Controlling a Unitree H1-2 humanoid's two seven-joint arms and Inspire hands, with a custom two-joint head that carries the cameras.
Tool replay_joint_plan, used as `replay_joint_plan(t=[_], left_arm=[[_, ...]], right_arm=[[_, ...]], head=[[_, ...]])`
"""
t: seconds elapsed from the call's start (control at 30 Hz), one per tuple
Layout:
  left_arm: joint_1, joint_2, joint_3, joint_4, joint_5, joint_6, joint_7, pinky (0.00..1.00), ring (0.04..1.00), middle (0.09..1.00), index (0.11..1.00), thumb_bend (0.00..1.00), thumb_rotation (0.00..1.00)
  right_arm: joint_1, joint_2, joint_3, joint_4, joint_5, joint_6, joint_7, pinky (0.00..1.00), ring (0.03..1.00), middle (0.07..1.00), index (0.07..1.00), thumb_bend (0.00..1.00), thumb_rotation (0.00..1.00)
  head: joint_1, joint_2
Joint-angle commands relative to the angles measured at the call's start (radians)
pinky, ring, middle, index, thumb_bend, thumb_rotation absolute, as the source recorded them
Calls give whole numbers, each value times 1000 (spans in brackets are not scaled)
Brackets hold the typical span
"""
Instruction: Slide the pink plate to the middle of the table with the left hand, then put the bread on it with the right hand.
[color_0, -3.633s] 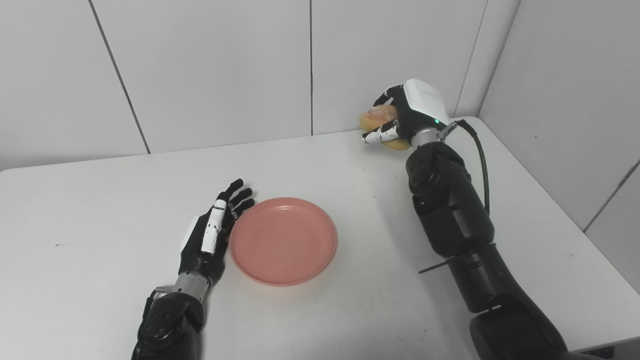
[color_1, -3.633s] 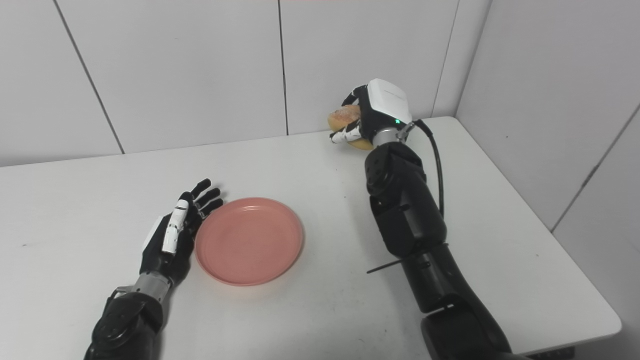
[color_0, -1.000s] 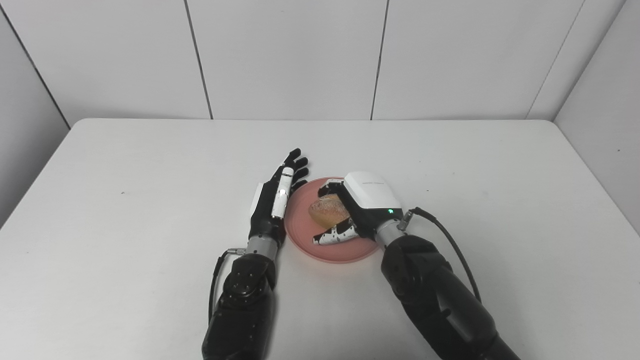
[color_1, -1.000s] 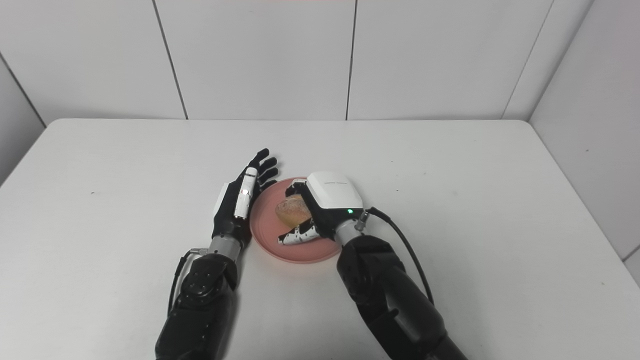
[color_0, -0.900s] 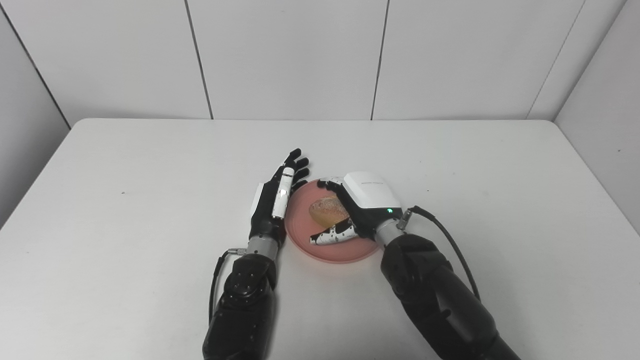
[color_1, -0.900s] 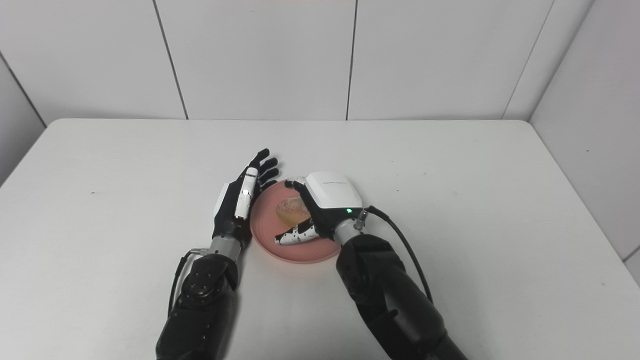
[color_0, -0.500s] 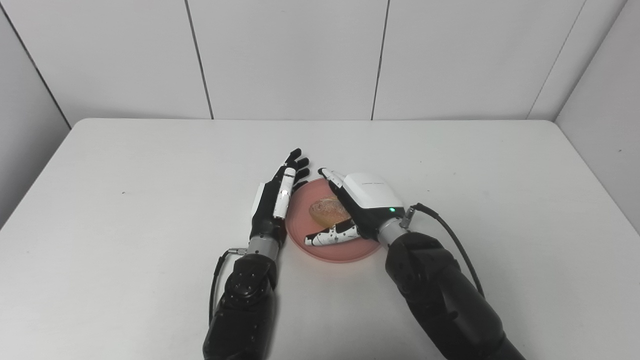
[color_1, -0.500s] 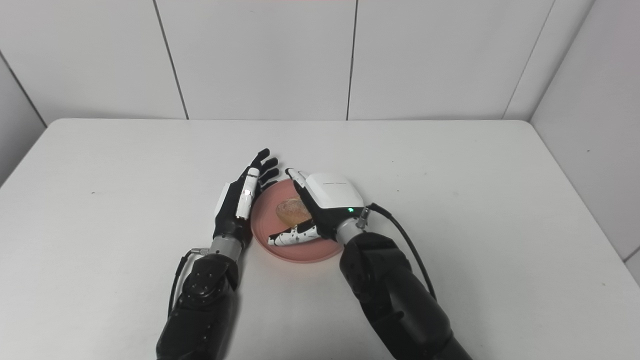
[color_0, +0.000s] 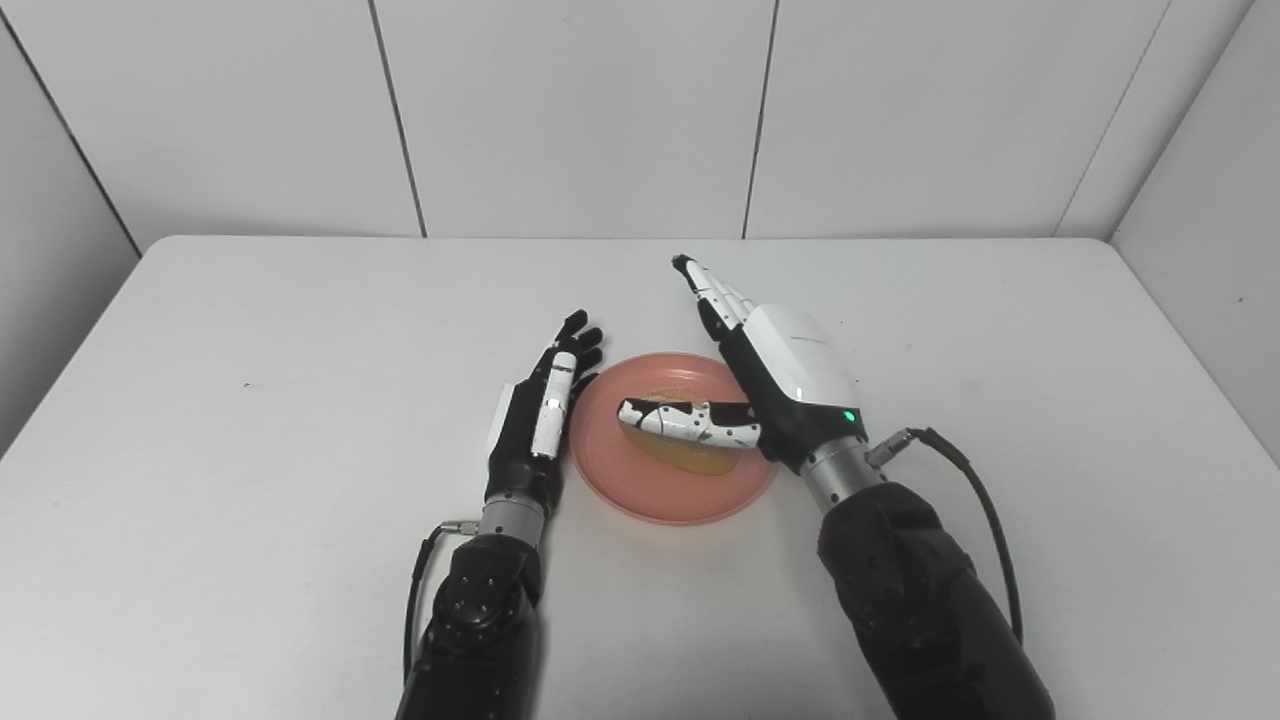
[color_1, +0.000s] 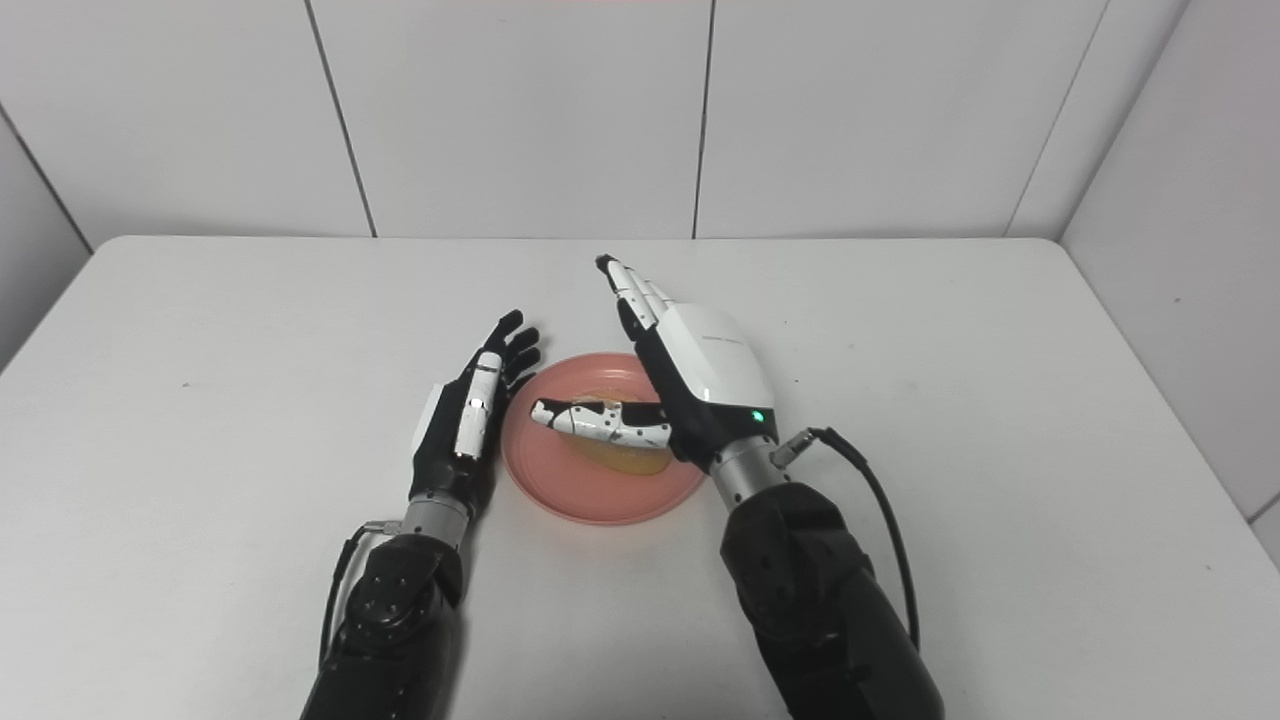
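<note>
Left eye view: the pink plate (color_0: 672, 470) sits close to the middle of the white bench (color_0: 200, 400), and the bread (color_0: 690, 452) lies on it, a little toward the plate's 3 o'clock side. The right hand (color_0: 775, 375) is released above it, fingers stretched flat toward 11 o'clock and the thumb reaching over the bread toward 9 o'clock; whether the thumb touches the crust cannot be told. The left hand (color_0: 535, 420) is also released, fingers straight and apart, lying just beside the plate's 9 o'clock rim and holding nothing.

Right eye view: the same layout, with the plate (color_1: 590, 497) between the two hands and the bread (color_1: 625, 457) mostly hidden under the thumb of the right hand (color_1: 700, 385). The left hand (color_1: 465, 420) rests along the plate's 9 o'clock edge; contact with the rim is not clear.

Judging by its look, the bread is light, soft and a bit crumbly, so it would squash under a hard squeeze; a loose wrap across its broad sides, at about 12 and 6 o'clock, would suit it best. The plate looks like thin, stiff plastic, light and slippery on the smooth bench, so a flat push against the rim should move it more readily than any pinch.
</note>
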Motion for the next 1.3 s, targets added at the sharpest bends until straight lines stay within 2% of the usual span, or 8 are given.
replay_joint_plan(t=[0.0, 0.23, 0.4, 0.5, 0.63, 0.7, 0.97, 1.27], left_arm=[[29, 11, -4, -19, 21, -8, 10, 894, 911, 923, 915, 347, 1000], [87, 14, -5, -80, 21, -32, 7, 933, 923, 929, 929, 357, 1000], [115, 17, -13, -118, 31, -28, 10, 932, 925, 931, 932, 354, 1000], [133, 17, -18, -141, 35, -22, 7, 928, 922, 928, 930, 363, 1000], [152, 17, -28, -164, 34, -5, -3, 935, 926, 932, 931, 353, 1000], [159, 15, -34, -173, 39, 2, -2, 928, 924, 929, 929, 349, 1000], [169, 20, -43, -181, 20, 1, -18, 934, 928, 936, 940, 344, 1000], [158, 34, -39, -165, 20, -2, -35, 926, 922, 930, 933, 336, 1000]], right_arm=[[-2, 15, -31, -41, 45, -64, -57, 835, 932, 969, 995, 836, 874], [99, 32, -95, -60, 155, -112, -124, 851, 941, 986, 1000, 731, 991], [175, 44, -131, -65, 209, -140, -168, 870, 949, 990, 1000, 711, 1000], [224, 53, -155, -59, 267, -175, -192, 893, 958, 989, 1000, 652, 1000], [277, 98, -193, -21, 401, -249, -221, 889, 942, 960, 961, 549, 1000], [297, 127, -208, -5, 467, -263, -221, 913, 949, 960, 956, 496, 1000], [315, 186, -236, 60, 607, -283, -213, 935, 949, 960, 961, 354, 1000], [316, 200, -245, 132, 637, -324, -218, 936, 947, 956, 952, 298, 1000]], head=[[-4, 0], [-11, 4], [-25, 8], [-29, 9], [-32, 10], [-33, 10], [-23, 9], [-18, 7]])
